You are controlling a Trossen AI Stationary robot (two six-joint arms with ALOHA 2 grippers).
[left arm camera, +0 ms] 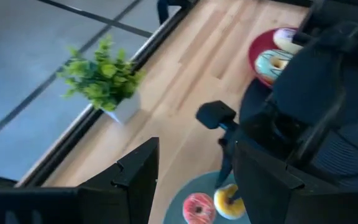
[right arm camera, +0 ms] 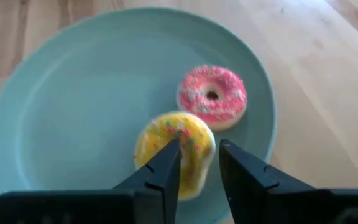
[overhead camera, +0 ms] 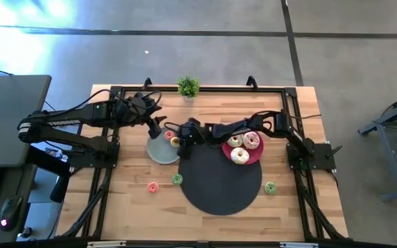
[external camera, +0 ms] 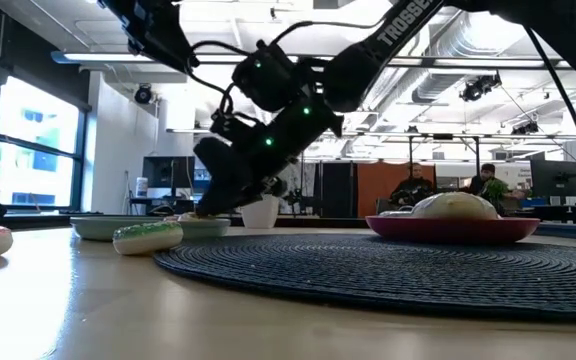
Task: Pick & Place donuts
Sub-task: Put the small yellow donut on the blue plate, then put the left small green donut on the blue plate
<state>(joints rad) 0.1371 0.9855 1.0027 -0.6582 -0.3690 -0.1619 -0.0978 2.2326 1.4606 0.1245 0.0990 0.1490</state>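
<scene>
My right gripper (overhead camera: 182,140) reaches down to the grey-green plate (overhead camera: 158,153) and is letting go of a small yellow donut (right arm camera: 176,149). A small pink donut (right arm camera: 212,97) lies flat on the plate (right arm camera: 73,93) beside it. My left gripper (left arm camera: 194,180) hovers open above the plate's far edge and touches nothing. Three larger donuts (overhead camera: 243,146) sit on the red plate (overhead camera: 226,149). A pink donut (overhead camera: 153,187) and two green ones (overhead camera: 177,179) (overhead camera: 270,187) lie loose on the table. My right gripper releases the yellow donut's ring (right arm camera: 199,152) from between its two fingers (right arm camera: 166,168), coming from above and slanting down from the table's right. The donut sits tilted, with its lower edge (left arm camera: 232,211) on the grey-green plate.
A big black round mat (overhead camera: 220,180) lies at the table's middle, overlapping the red plate. A small potted plant (overhead camera: 188,87) stands at the far edge. A black frame rail (overhead camera: 198,89) runs around the table. Bare wood lies near the front edge.
</scene>
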